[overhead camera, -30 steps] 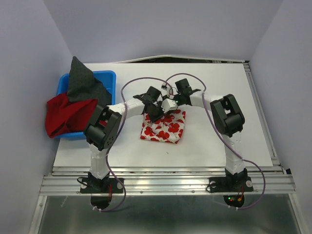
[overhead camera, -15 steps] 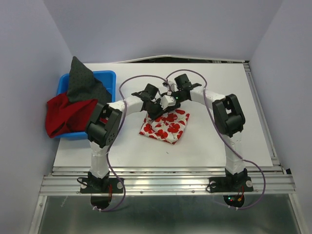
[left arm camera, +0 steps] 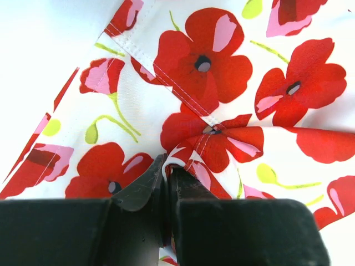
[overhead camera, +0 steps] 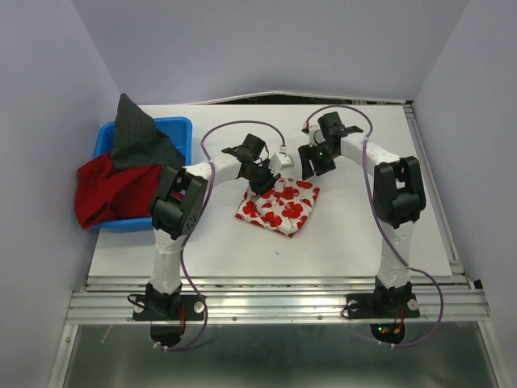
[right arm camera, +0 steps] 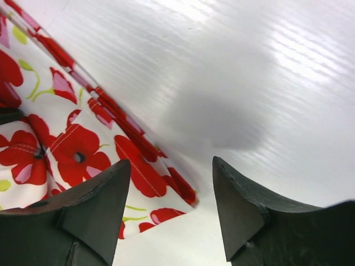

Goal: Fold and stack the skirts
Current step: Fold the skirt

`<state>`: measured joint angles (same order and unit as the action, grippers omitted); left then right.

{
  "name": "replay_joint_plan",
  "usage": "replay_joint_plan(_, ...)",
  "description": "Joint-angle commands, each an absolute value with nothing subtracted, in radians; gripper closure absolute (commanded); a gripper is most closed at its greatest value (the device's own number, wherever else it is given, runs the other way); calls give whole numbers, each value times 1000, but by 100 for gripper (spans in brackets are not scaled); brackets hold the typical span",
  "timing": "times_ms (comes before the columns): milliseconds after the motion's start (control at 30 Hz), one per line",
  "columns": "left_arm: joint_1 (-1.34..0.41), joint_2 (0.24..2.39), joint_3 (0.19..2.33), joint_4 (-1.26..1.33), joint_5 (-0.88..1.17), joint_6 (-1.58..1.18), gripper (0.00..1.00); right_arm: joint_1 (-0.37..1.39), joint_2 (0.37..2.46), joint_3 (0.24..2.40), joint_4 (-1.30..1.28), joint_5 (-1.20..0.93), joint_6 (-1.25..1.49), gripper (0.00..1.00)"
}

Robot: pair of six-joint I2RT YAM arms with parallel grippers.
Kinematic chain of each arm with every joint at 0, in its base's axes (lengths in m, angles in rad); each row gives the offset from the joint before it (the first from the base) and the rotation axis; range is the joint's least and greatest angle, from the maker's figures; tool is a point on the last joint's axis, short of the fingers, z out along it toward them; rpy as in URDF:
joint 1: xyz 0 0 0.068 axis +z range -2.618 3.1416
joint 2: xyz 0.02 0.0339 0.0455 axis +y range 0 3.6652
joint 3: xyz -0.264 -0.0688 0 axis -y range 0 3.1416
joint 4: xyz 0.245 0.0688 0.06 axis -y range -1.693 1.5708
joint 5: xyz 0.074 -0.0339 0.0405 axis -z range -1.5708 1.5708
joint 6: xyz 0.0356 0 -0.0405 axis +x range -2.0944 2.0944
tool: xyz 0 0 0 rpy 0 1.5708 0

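Observation:
The white skirt with red flowers [overhead camera: 279, 206] lies folded at the middle of the table. My left gripper [overhead camera: 260, 179] is at its far left edge. In the left wrist view this gripper [left arm camera: 168, 166] is shut on a small raised fold of the flowered cloth [left arm camera: 222, 72]. My right gripper [overhead camera: 311, 166] hovers just beyond the skirt's far right corner. Its jaws [right arm camera: 171, 162] stand open with nothing between them, and the skirt's corner [right arm camera: 83, 149] lies below the gap. The deep-red skirt [overhead camera: 113, 190] and the dark grey skirt [overhead camera: 137, 137] sit at the left.
A blue bin [overhead camera: 182, 129] stands at the table's left edge. The red skirt hangs over its left rim and the grey one is piled in it. The white table [overhead camera: 363, 234] ends at a metal rail in front. Walls close in on both sides.
My right gripper has opened, let go of the flowered skirt and drawn back to the right. The skirt has slid slightly right. The left gripper still pinches the cloth.

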<state>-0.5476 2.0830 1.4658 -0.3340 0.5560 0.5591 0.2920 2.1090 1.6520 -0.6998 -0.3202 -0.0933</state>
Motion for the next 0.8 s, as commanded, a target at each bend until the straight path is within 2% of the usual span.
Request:
replay_joint_plan(0,-541,2143,1428,-499,494,566,85,291,2077,1658,-712,-244,-104,37)
replay_joint_plan(167,-541,2120,1446,-517,502,540,80,259,2141,1674,-710,-293,-75,44)
replay_joint_plan(433,-537,2193,1683,-644,518,382,70,273,2272,1687,-677,-385,-115,54)
replay_joint_plan(633,-522,2299,1758,-709,571,285,69,295,2234,1660,-635,-327,-126,53)
replay_joint_plan(767,-486,2370,1747,-723,618,246,76,295,2059,1606,-606,-269,-147,43)
